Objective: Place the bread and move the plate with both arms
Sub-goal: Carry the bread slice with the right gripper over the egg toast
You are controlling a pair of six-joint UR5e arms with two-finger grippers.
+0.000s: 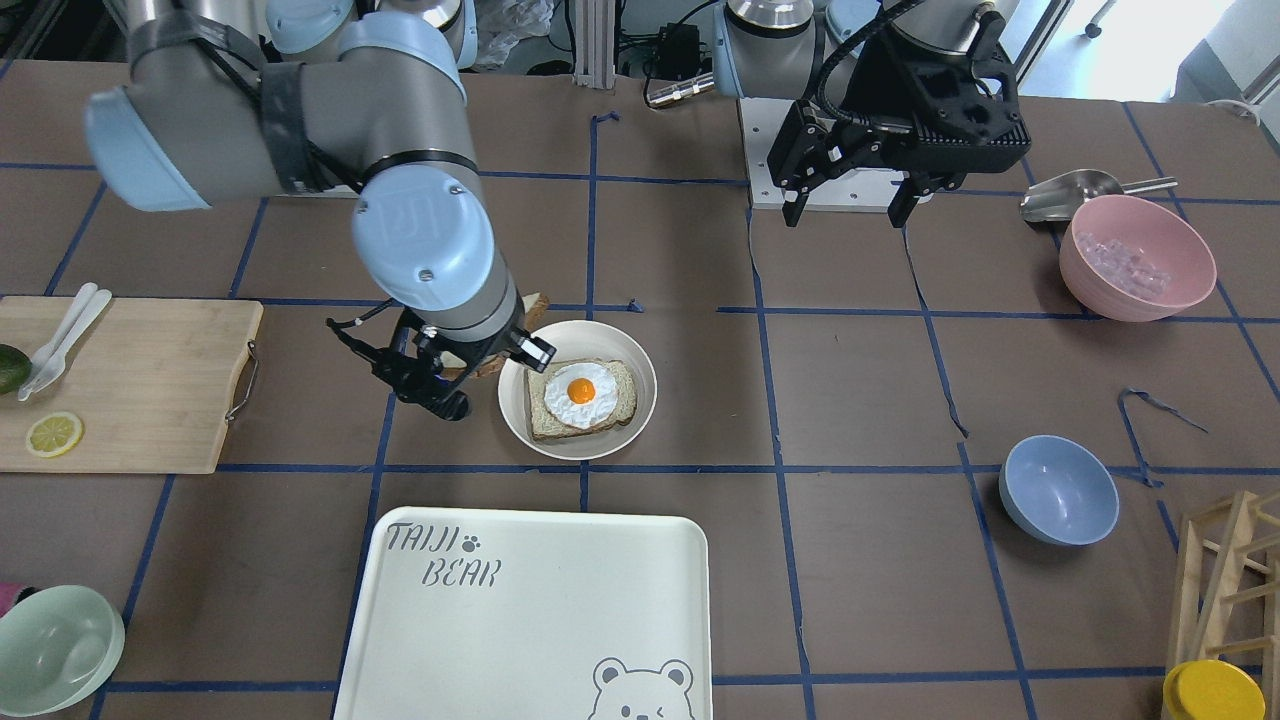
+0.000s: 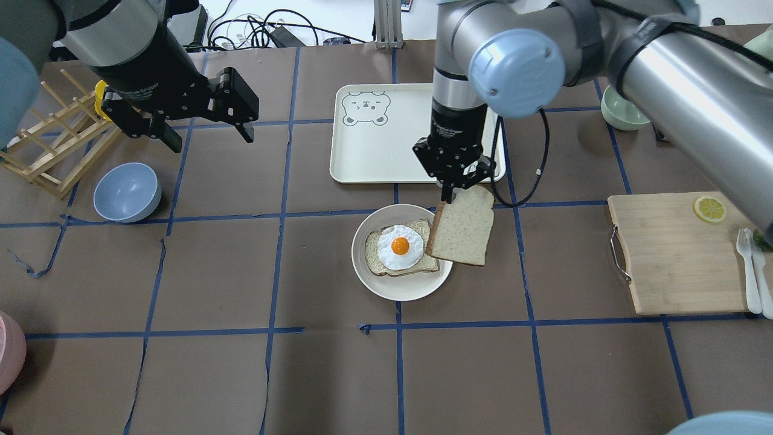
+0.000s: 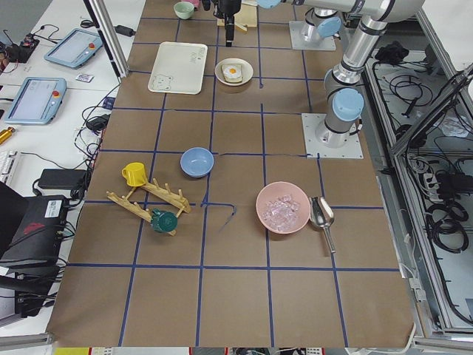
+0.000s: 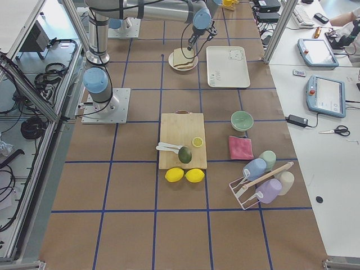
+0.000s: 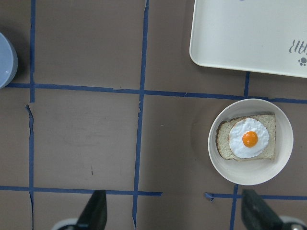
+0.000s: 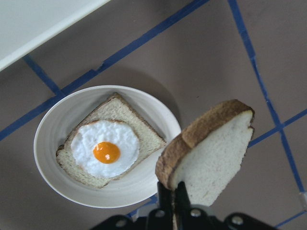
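The plate [image 2: 398, 290] sits mid-table and holds a slice topped with a fried egg [image 2: 398, 246]. My right gripper [image 2: 453, 184] is shut on the top edge of the plain bread [image 2: 462, 232]. The bread hangs tilted, above the table, beside and partly over the plate's right rim. In the right wrist view the bread [image 6: 216, 153] hangs from the shut gripper [image 6: 173, 194] to the right of the plate [image 6: 124, 189]. My left gripper [image 2: 210, 139] is open and empty, raised well to the left of the plate. The left wrist view shows the plate [image 5: 249, 175] ahead of its fingertips [image 5: 96, 211].
The "TAIJI BEAR" tray [image 2: 374, 151] lies just beyond the plate. A wooden cutting board [image 2: 676, 254] with a lemon slice is to the right. A blue bowl [image 2: 127, 192] and a wooden rack [image 2: 54, 145] are on the left. A pink bowl [image 1: 1137, 258] stands by the left arm.
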